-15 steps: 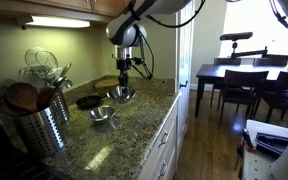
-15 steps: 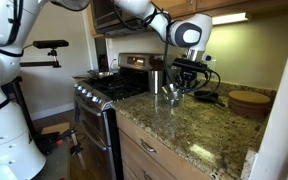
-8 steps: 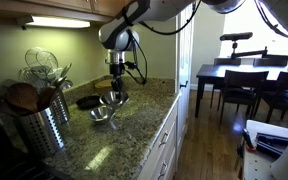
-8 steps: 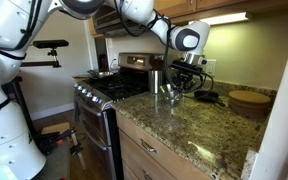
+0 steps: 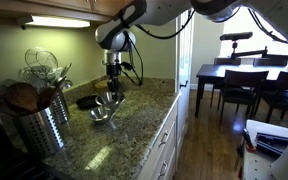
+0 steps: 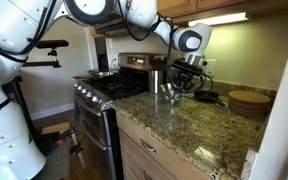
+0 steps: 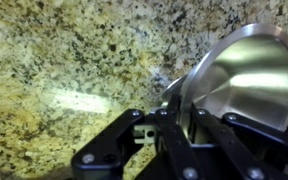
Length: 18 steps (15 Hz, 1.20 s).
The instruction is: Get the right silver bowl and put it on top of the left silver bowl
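right silver bowl | in an exterior view: lifted and tilted, gripper at its rim, just above left silver bowl on granite counter | in an exterior view: gripper near stove, bowls too small to tell apart | wrist view: jaws pinch the bowl's rim over the counter

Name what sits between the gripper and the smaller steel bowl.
The wider steel bowl, clamped in the gripper, hangs over the smaller bowl, in an exterior view.

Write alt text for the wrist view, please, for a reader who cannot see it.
A wide steel bowl, shiny inside, fills the right side, tilted on edge with its rim pinched between black jaws at the bottom. Speckled granite counter lies behind it.
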### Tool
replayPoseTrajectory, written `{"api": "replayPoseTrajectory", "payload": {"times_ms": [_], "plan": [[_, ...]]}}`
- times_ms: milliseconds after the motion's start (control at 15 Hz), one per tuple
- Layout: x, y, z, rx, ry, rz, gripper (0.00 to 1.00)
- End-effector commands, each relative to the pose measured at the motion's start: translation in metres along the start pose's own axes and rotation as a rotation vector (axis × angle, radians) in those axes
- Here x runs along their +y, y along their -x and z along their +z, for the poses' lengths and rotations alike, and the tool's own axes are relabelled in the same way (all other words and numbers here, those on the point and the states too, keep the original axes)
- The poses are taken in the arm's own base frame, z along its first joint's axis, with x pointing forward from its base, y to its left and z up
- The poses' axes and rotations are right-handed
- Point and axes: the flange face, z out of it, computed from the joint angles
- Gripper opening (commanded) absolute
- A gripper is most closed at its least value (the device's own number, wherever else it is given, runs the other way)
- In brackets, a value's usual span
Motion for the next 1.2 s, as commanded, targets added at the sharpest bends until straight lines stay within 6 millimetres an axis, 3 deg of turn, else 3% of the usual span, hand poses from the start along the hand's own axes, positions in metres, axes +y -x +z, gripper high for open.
{"api": "replayPoseTrajectory", "payload": {"times_ms": [0,600,1133], "plan": [[-0.006,-0.013,-0.006,0.002,-0.031,0.016,0.02],[-0.023,-0.036,0.011,0.002,-0.037,-0.015,0.02],[-0.026,-0.044,0.016,-0.004,0.01,-0.024,0.02]]}}
